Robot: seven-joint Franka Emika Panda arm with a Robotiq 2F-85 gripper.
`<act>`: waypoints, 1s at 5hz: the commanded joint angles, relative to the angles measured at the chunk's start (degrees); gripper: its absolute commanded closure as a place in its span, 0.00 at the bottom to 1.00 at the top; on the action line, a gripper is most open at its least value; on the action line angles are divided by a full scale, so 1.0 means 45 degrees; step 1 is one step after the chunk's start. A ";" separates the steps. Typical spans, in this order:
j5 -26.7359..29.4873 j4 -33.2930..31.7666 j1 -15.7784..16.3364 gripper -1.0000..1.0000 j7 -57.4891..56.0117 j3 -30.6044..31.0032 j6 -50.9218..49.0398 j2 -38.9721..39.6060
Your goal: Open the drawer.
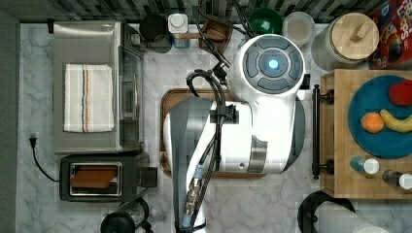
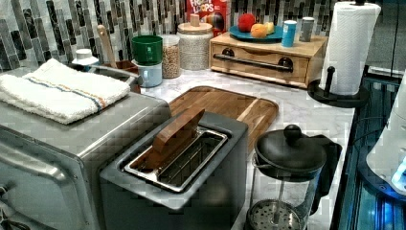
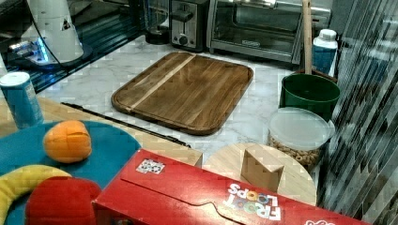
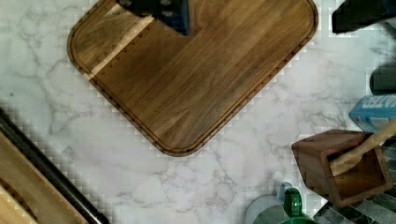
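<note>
The wide, shallow light-wood drawer (image 2: 261, 60) with its long black metal bar handle (image 2: 253, 61) is closed, its front flush with the box that holds it. It stands at the back of the white marble counter (image 2: 306, 110) in the left view, and at the top view's right edge, where the handle (image 1: 317, 131) runs as a dark vertical line. On top of the box sits a round teal plate (image 1: 376, 141) carrying a red fruit, an orange fruit and a yellow banana, with two small shakers beside it.

Near the handle, on the counter, lies the dark brown wooden tray with rounded corners (image 3: 185, 91). My white arm (image 1: 233, 131) is folded above this tray in the top view and covers most of it. My wrist camera looks straight down on the tray (image 4: 196, 79) and on the marble, with the drawer handle (image 4: 46, 172) crossing one corner of that picture.

My gripper (image 4: 161, 11) appears as a dark blue-black shape over the tray, well apart from the handle; my fingers are wide open. Nothing is seen in them.

Further away are a small dark wooden box with a spoon (image 4: 348, 168) and a green cup (image 3: 309, 93).
</note>
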 commanded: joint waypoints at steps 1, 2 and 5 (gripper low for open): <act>-0.1098 -0.1389 -0.0550 0.00 -0.5215 -0.0503 0.1477 -0.0521; -0.1349 -0.2156 -0.0737 0.00 -0.6793 -0.0803 0.3205 -0.0399; -0.1816 -0.2064 -0.1622 0.00 -1.0275 -0.1468 0.4859 0.0688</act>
